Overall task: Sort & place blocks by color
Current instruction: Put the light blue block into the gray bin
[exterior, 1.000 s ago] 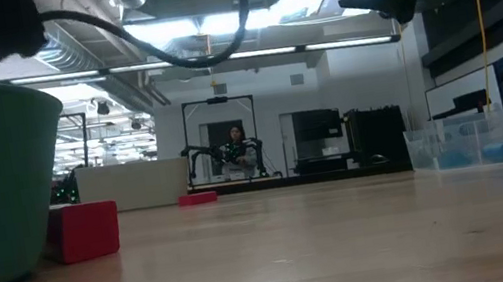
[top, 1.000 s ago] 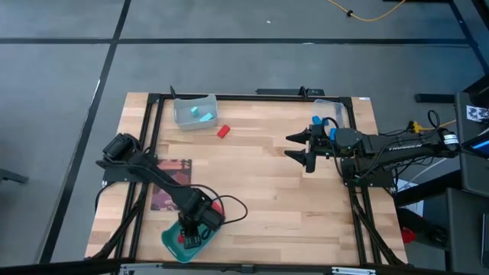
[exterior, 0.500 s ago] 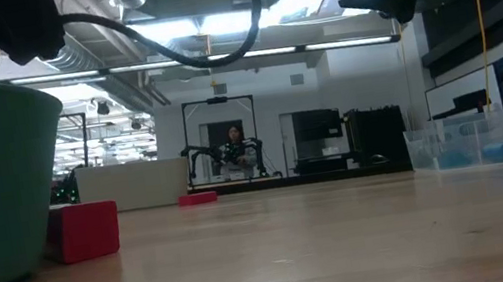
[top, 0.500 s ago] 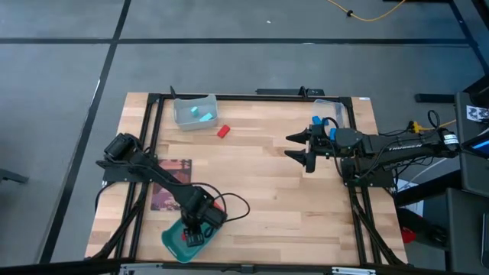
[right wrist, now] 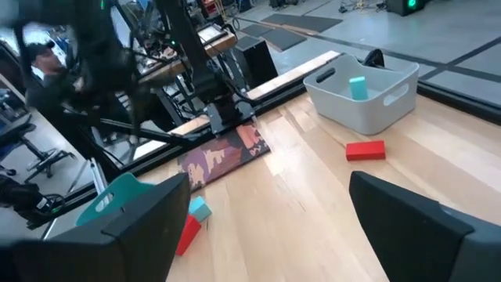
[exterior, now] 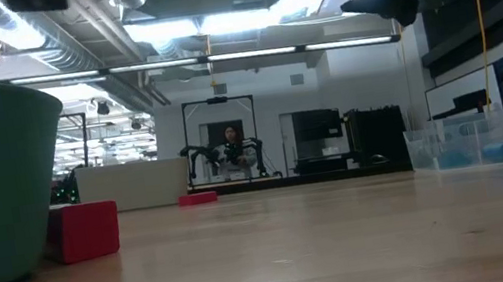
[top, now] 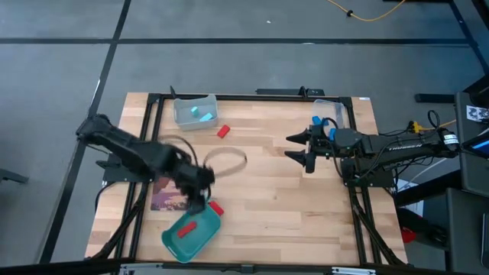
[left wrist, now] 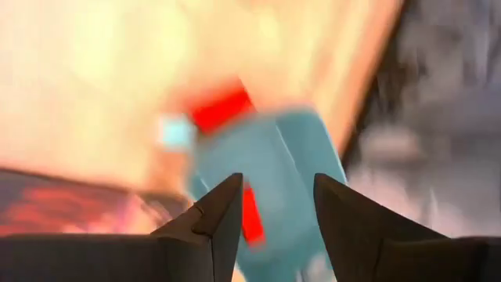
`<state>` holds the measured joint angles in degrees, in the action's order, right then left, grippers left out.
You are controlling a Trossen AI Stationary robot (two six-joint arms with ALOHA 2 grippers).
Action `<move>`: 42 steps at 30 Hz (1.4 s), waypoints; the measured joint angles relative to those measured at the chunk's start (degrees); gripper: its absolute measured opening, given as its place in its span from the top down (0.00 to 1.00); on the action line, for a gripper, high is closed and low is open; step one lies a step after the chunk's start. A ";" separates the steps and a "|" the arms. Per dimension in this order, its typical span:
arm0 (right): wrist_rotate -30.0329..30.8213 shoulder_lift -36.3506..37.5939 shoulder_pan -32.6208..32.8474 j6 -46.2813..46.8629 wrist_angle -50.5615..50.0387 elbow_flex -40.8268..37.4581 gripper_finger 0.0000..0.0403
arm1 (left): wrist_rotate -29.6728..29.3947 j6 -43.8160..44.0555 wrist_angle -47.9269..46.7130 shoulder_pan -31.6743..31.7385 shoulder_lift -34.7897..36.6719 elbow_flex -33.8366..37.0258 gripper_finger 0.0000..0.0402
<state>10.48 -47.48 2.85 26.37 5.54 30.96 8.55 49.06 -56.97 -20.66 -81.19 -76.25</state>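
Note:
A teal tray (top: 174, 243) stands at the table's near left with one red block (top: 187, 229) lying in it. A second red block (top: 215, 208) rests on the wood just beside the tray, and a cyan block (right wrist: 200, 209) lies next to it. A third red block (top: 223, 131) lies near the clear bin (top: 195, 112) at the far left, which holds cyan blocks (top: 200, 114). My left gripper (left wrist: 278, 184) hangs open above the tray's far side (top: 200, 195), holding nothing. My right gripper (top: 298, 149) waits open, raised over the table's right.
A second clear bin (top: 330, 111) with blue blocks stands at the far right. A patterned mat (top: 172, 183) lies at the left under my left arm. Bare wood (top: 260, 198) stretches across the table's middle. A black frame (top: 252, 95) runs along the edges.
My left gripper has risen from inside the teal tray and drawn back toward the table's far left, tipping less steeply downward. The red block in the tray, covered by the gripper before, now lies in plain sight.

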 joint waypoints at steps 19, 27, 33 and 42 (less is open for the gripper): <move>0.00 0.02 0.00 0.48 -4.18 0.02 0.13 | 9.19 -28.96 6.63 13.04 -15.62 0.07 0.63; 0.00 0.00 0.00 0.55 -4.69 0.02 0.13 | 5.91 -33.17 6.82 7.14 -21.38 0.09 0.63; 0.00 0.00 0.00 0.56 -4.69 0.02 0.13 | -1.65 -31.65 7.14 4.10 -21.60 0.09 0.63; 0.00 0.00 0.00 0.59 -4.64 0.02 0.13 | 0.50 -29.46 6.90 2.01 -21.44 2.81 0.63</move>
<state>10.48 -47.48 2.85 26.96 0.91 30.98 9.05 19.60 -50.07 -18.65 -102.63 -73.44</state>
